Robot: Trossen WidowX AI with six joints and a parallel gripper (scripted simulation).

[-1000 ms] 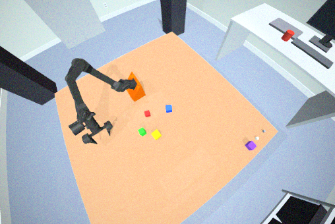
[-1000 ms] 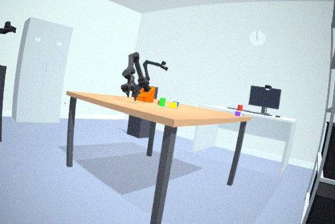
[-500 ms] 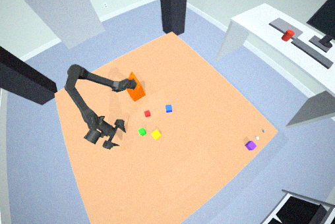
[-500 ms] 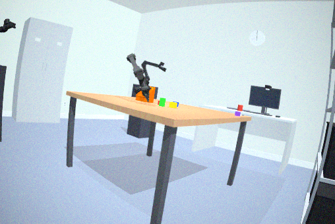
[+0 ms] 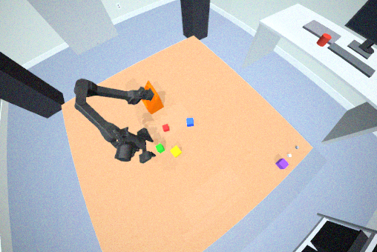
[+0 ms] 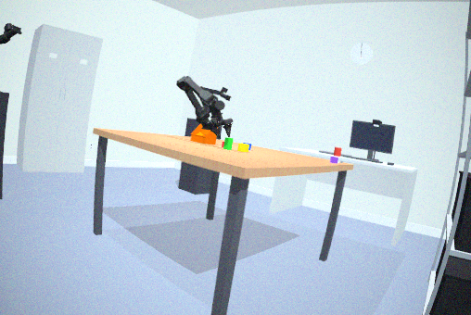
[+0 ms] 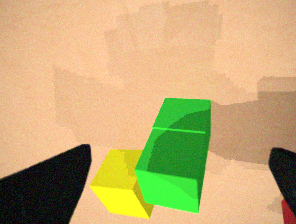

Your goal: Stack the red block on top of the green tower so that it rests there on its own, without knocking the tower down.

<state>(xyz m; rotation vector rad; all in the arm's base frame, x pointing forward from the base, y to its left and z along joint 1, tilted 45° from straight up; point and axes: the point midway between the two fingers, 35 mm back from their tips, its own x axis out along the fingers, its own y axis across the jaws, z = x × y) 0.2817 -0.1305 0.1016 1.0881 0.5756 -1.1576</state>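
Note:
The green tower (image 5: 159, 148) (image 6: 227, 143) (image 7: 177, 155), two green blocks stacked, stands upright on the orange table (image 5: 223, 80) (image 6: 153, 143). The red block (image 5: 165, 127) (image 6: 222, 144) lies on the table a little behind the tower; in the wrist view only a sliver of it (image 7: 289, 212) shows at the bottom right corner. My gripper (image 5: 150, 147) (image 6: 223, 126) (image 7: 180, 154) is open and empty. It hangs just above and left of the tower, fingers pointing down, with the tower between the two fingertips in the wrist view.
A yellow block (image 5: 176, 150) (image 6: 243, 147) (image 7: 120, 187) sits right beside the tower. A blue block (image 5: 190, 121) (image 6: 249, 145) lies farther back. A purple block (image 5: 282, 163) (image 6: 334, 159) lies near the table's right corner. The orange wedge (image 5: 153, 98) (image 6: 204, 136) is the arm's own base.

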